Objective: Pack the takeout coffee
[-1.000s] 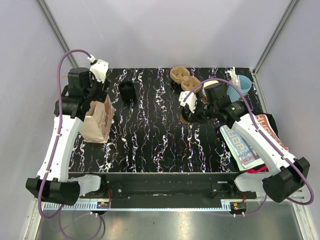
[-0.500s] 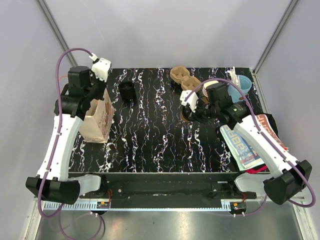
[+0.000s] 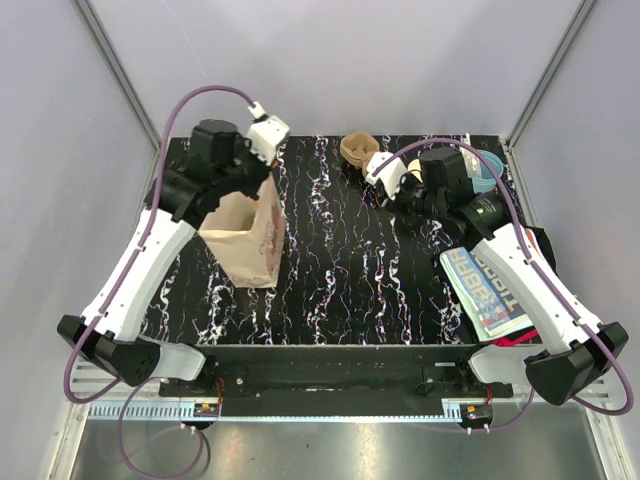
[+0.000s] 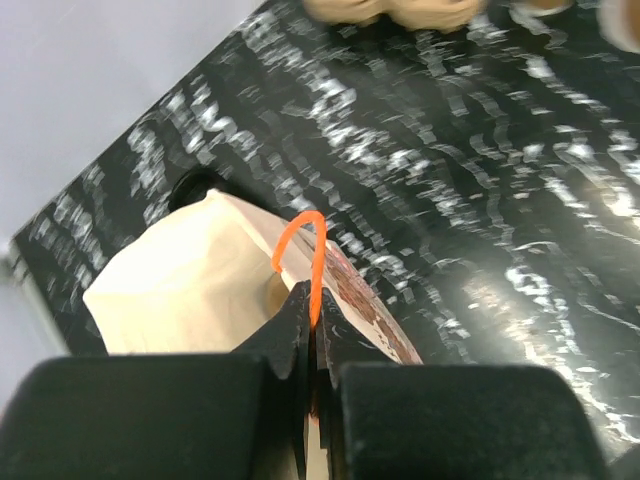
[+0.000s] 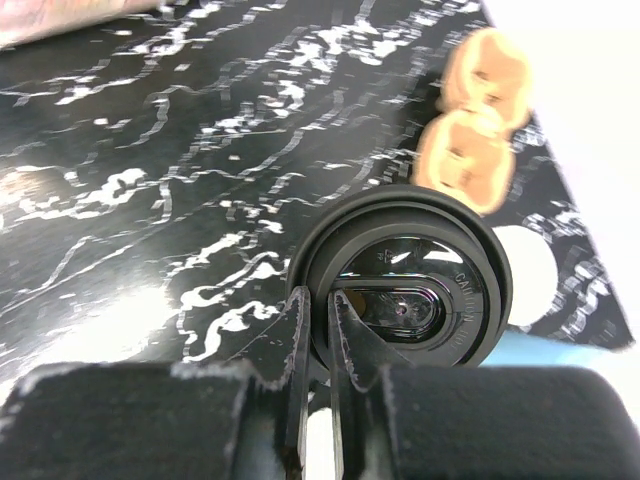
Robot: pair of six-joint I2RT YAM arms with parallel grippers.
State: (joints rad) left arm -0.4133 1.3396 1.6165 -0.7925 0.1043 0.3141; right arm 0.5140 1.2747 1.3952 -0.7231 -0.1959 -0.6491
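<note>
Right gripper pinched shut on round black plastic lid, frame centre; cup beneath hidden. Left gripper clamped orange loop handle of tan paper bag. Looked like carry-to-bag step; next needed aligning over bag mouth.

Glossy black plastic lid; matt tan paper bag (visibly creased); table smooth, marbled, faintly shiny.
</note>
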